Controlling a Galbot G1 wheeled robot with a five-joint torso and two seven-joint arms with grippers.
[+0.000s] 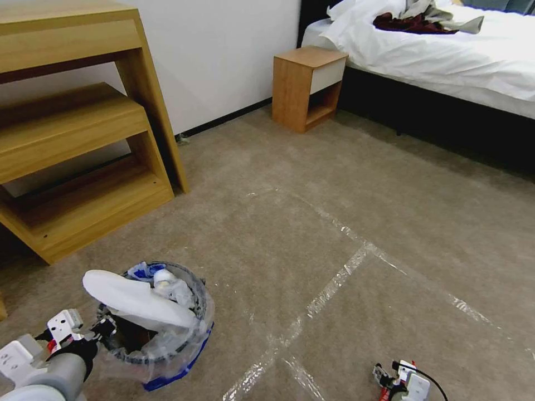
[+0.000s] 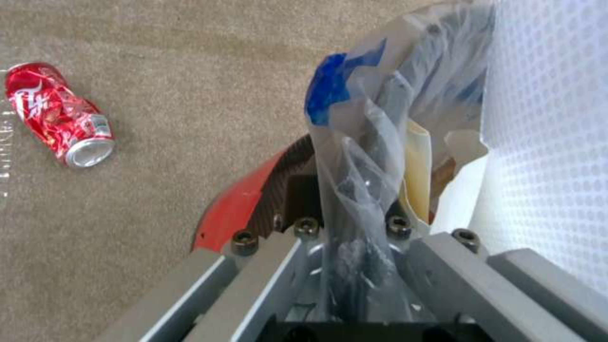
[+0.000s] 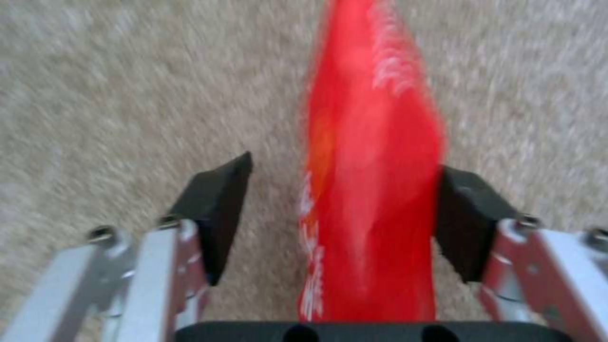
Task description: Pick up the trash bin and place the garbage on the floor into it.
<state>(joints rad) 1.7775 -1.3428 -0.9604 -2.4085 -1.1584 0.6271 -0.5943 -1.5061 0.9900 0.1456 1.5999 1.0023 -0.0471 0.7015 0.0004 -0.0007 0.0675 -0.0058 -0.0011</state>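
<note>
the trash bin (image 1: 153, 328) serves as the landmark. it hangs low at the robot's left front, held off the floor (image 1: 312, 223) by the left gripper (image 1: 103, 328), whose jaws are together on the bin's near rim, pinching the crinkled clear liner (image 2: 358, 199) along with it. the left wrist view shows the red outer wall (image 2: 237, 204) just outside the grip. a white slipper (image 1: 134, 301) lies across the bin's mouth and sticks out past the rim on the gripper's side, with more white litter (image 1: 167, 281) tucked beyond it.

to the right of the bin, across a strip of clear tape (image 1: 329, 289), the right gripper (image 1: 390, 384) sits low over the carpet. its jaws stand apart, with a red wrapper (image 3: 370, 180) between the black pads (image 3: 215, 209); one pad looks to be touching it, the other is clear of it. a crushed red can (image 2: 60, 114) lies on the carpet beside the bin, apart from it, not yet collected.

farther from the bin stand a wooden shelf unit (image 1: 78, 139) against the wall, then a small nightstand (image 1: 306, 86), and the bed (image 1: 446, 50) beyond.

risks, as i judge them: the wrapper is thin and slack, so a closing grip could let it slip out or fold away. the slipper overhanging the rim could tip out if the bin tilts or swings. the liner caught in the left grip might let the rim slide.
</note>
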